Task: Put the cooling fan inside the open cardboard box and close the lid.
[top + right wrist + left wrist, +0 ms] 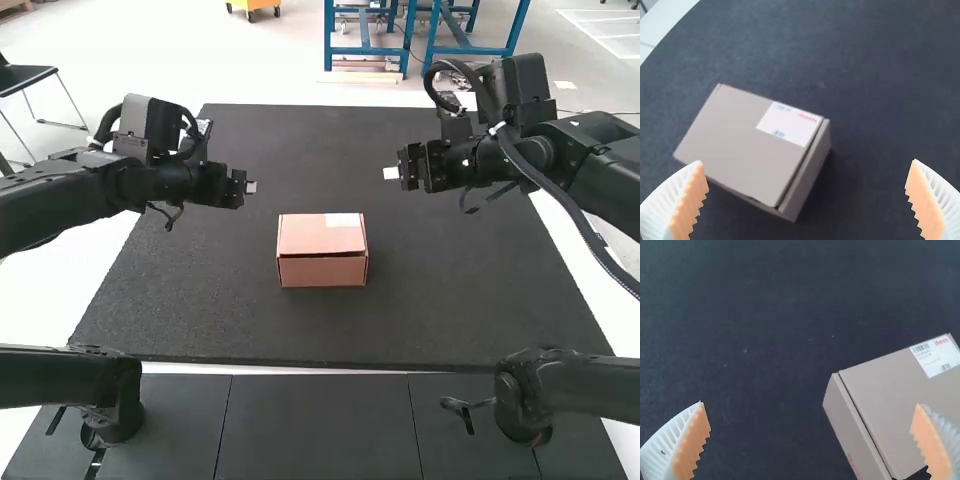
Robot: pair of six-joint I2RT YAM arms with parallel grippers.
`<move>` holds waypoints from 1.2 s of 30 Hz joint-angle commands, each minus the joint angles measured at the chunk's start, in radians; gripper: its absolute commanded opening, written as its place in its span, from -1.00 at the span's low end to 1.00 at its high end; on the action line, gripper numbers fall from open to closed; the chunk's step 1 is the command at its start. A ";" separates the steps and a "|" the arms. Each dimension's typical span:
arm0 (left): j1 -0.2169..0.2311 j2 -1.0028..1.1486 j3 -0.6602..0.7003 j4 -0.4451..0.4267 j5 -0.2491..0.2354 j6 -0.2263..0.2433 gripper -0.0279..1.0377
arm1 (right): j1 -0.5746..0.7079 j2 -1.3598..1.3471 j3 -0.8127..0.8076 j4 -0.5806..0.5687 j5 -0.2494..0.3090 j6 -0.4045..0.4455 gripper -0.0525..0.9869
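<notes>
While both arms hang over it, the black mat (480,300) covers most of the table. At the mat's middle sits the cardboard box (322,250), lid down flat, front flap tucked, approx. midway btwn the two grippers and touched by neither. Off the box's far-left side hovers the left gripper (248,186), white ribbed fingers w/ orange pads spread wide apart. Opposite, far-right of the box, the right gripper (392,173) hovers, fingers likewise spread wide. On the lid's far-right corner is a white label (343,220).
</notes>
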 commanded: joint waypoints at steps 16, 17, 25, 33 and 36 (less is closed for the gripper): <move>0.011 -0.478 -0.466 0.461 -0.096 0.072 0.86 | -0.326 -0.350 -0.448 0.453 -0.029 -0.074 0.85; 0.011 -0.507 -0.483 0.483 -0.096 0.089 0.86 | -0.337 -0.379 -0.479 0.482 -0.027 -0.076 0.85; 0.022 -0.719 -0.617 0.636 -0.021 0.131 0.85 | -0.398 -0.597 -0.682 0.657 -0.041 0.010 0.85; 0.082 -1.029 -0.770 0.619 0.025 0.131 0.85 | -0.394 -0.779 -0.910 0.787 -0.013 -0.069 0.85; 0.100 -1.007 -0.770 0.627 0.048 0.094 0.85 | -0.394 -0.858 -0.968 0.793 -0.012 -0.082 0.85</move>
